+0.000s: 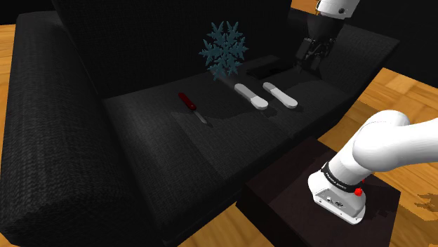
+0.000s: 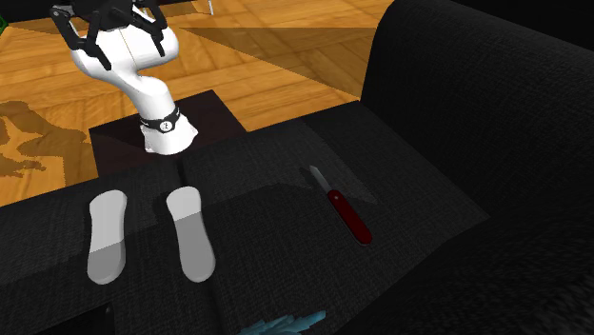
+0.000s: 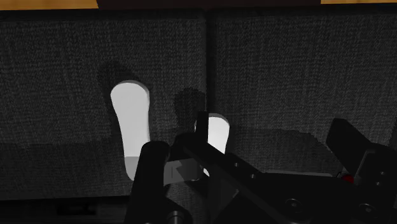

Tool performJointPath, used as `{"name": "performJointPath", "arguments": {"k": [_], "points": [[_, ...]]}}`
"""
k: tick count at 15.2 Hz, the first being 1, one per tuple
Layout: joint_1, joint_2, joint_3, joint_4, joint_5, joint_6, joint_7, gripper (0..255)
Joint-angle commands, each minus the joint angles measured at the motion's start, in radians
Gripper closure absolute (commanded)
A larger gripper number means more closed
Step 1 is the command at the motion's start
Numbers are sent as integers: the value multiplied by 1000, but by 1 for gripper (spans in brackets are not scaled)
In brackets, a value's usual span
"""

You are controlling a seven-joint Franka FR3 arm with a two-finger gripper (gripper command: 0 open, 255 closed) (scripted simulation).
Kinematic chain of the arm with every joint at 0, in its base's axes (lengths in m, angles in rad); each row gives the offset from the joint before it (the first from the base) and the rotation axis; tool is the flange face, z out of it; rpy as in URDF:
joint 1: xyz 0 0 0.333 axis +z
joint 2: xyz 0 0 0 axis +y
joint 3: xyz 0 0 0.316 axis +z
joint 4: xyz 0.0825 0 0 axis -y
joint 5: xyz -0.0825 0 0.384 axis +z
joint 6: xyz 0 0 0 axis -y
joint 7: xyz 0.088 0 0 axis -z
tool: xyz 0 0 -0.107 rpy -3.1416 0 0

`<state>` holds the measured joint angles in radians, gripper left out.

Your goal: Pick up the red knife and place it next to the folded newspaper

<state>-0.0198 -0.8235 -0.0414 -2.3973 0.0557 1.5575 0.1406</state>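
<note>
Black fingers (image 1: 312, 59) spread wide and holding nothing, poised above the seat of a black sofa (image 1: 63, 140). Directly beneath them lie two pale oblong pieces (image 1: 251, 97) (image 1: 281, 95) side by side, not touching, one over a seam in the seat cushions. Further out from the fingers, beyond both pale pieces and well apart from them, the red knife (image 1: 191, 105) lies flat on the seat — red handle, short grey blade. A dark teal snowflake-shaped ornament (image 1: 224, 48) stands toward the sofa's back, between the knife and the fingers. The white arm rises from a dark box stand (image 1: 281, 203) on a wooden floor (image 1: 400, 84).
</note>
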Motion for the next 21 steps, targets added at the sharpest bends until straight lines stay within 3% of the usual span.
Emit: {"name": "performJointPath", "arguments": {"k": [1, 12, 21], "points": [[0, 0, 0, 0, 0, 0, 0, 0], [49, 312, 151, 33, 58, 306, 138, 0], [67, 632, 257, 183, 20, 493, 268, 0]]}}
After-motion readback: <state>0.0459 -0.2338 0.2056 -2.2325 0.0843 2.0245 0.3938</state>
